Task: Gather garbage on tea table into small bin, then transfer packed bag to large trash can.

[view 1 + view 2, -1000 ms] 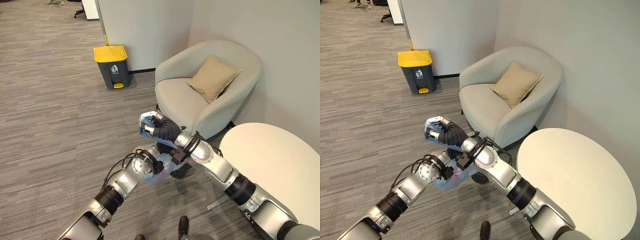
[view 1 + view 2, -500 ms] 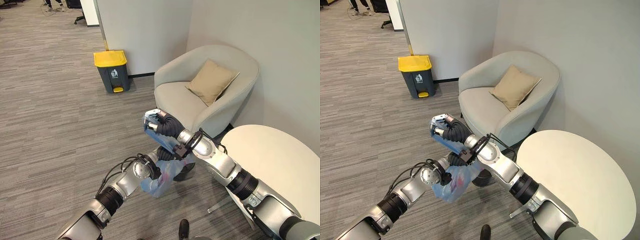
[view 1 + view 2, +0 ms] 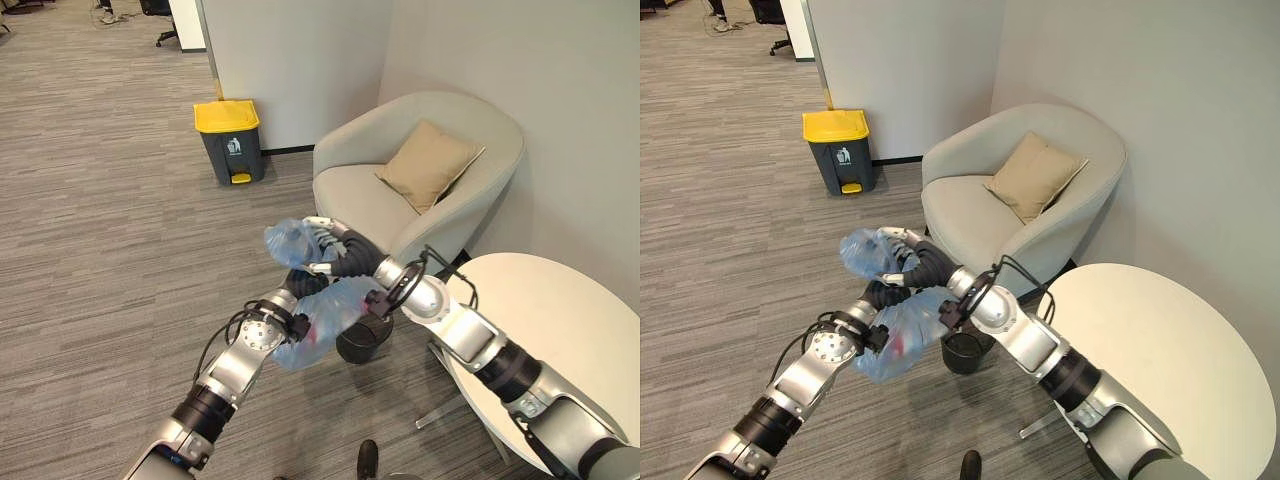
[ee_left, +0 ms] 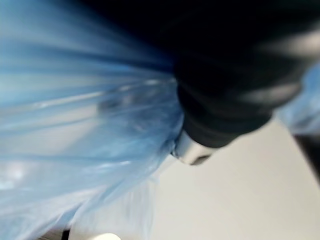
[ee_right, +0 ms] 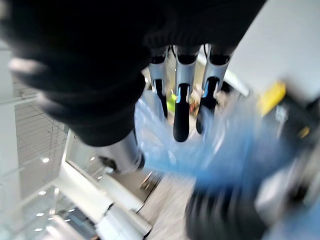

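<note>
From the left eye view, both arms meet over the grey floor (image 3: 90,200) with a blue plastic bag (image 3: 325,320) held up in the air between them. The right hand (image 3: 325,250) has its fingers curled round a bunched top part of the bag, which puffs out past its fingertips. The left hand (image 3: 300,290) sits just below it, buried in the bag's plastic, with its fingers closed on it. The full belly of the bag hangs beside the left wrist, just above and beside the small black bin (image 3: 362,340) standing on the floor. The round white table (image 3: 560,320) is off to the right, and a yellow-lidded large trash can (image 3: 230,140) stands well apart by the wall, near a beige armchair (image 3: 400,200) with a tan cushion (image 3: 428,160).

The right eye view shows the same, the bag (image 3: 902,330) clear of the bin's rim.

In the left wrist view, stretched blue plastic runs up against the dark cover.

In the right wrist view, the fingers (image 5: 181,112) bend down onto blue plastic.
</note>
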Controlling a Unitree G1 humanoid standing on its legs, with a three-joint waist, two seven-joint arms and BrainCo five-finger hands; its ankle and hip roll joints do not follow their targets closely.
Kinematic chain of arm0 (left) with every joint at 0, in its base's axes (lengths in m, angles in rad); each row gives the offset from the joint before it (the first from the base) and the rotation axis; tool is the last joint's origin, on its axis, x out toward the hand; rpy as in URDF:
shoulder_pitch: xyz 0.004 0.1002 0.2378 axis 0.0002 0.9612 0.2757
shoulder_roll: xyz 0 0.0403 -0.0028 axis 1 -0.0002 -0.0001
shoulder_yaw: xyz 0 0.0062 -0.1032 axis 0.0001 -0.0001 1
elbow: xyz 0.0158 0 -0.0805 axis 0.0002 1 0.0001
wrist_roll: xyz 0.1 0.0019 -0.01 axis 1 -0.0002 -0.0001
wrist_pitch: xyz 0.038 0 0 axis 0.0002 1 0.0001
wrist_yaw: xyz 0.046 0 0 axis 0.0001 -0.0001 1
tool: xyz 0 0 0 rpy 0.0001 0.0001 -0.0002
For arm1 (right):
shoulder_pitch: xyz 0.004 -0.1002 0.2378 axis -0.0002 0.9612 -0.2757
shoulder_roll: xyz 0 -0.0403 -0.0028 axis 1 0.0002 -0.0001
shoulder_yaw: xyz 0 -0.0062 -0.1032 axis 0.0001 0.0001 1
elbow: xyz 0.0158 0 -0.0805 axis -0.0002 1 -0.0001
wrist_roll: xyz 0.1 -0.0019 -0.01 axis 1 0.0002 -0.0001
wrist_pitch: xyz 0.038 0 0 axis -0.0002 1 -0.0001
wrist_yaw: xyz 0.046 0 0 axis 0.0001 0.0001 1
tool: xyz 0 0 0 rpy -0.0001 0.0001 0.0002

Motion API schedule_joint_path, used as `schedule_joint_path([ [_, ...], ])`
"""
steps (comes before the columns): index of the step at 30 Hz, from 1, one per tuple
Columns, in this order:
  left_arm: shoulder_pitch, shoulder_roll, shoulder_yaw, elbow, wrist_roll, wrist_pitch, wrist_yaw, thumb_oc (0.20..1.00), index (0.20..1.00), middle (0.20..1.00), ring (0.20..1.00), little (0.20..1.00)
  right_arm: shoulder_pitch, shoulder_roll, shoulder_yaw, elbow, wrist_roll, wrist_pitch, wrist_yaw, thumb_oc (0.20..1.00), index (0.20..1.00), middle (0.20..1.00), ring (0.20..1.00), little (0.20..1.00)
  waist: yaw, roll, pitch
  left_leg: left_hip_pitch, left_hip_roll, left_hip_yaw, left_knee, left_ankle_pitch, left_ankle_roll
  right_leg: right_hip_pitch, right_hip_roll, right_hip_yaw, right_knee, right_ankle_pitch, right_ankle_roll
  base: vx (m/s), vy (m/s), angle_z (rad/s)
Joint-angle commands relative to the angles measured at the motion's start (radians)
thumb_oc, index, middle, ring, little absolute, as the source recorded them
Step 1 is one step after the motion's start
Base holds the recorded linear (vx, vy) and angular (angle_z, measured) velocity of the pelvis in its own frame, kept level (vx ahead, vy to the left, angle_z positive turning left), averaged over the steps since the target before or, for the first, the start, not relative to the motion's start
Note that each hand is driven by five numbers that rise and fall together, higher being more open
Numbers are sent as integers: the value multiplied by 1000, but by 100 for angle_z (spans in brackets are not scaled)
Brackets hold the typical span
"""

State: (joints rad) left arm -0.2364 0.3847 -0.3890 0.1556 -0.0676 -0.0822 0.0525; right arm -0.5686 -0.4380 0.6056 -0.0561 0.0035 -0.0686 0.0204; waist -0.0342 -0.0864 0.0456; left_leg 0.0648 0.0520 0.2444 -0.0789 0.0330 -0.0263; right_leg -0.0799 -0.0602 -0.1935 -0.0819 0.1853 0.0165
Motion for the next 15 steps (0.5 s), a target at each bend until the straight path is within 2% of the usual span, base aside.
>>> schedule_joint_path([
  [1,-53,13,14,-56,-43,-79,29,200,200,200,200,200,-48,23,-75,-78,-163,-74,-67,1000,1000,1000,1000,1000,17,-17,14,-21,-16,-48,20,-86,-9,82,-23,49,29,-189,100,0,0,0],
  [6,20,11,66,-43,-66,-74,45,200,200,200,200,200,8,-9,-139,-143,-284,-88,-127,1000,1000,1000,1000,1000,9,-12,10,-14,-16,-46,16,-86,-6,84,-21,56,27,-188,101,0,0,0],
  [10,65,13,102,-37,-78,-66,45,200,200,200,200,200,73,-27,-179,-160,-283,-87,-130,1000,1000,1000,1000,1000,7,-10,8,-12,-16,-43,14,-85,-6,85,-21,58,26,-187,102,-1,-1,-1],
  [15,155,-2,175,3,-138,-48,28,200,200,200,200,200,251,-32,-258,-149,-217,-80,-106,1000,1000,1000,1000,1000,-6,-7,5,-7,-16,-36,13,-84,-4,88,-21,60,24,-187,102,-1,-1,-1],
])
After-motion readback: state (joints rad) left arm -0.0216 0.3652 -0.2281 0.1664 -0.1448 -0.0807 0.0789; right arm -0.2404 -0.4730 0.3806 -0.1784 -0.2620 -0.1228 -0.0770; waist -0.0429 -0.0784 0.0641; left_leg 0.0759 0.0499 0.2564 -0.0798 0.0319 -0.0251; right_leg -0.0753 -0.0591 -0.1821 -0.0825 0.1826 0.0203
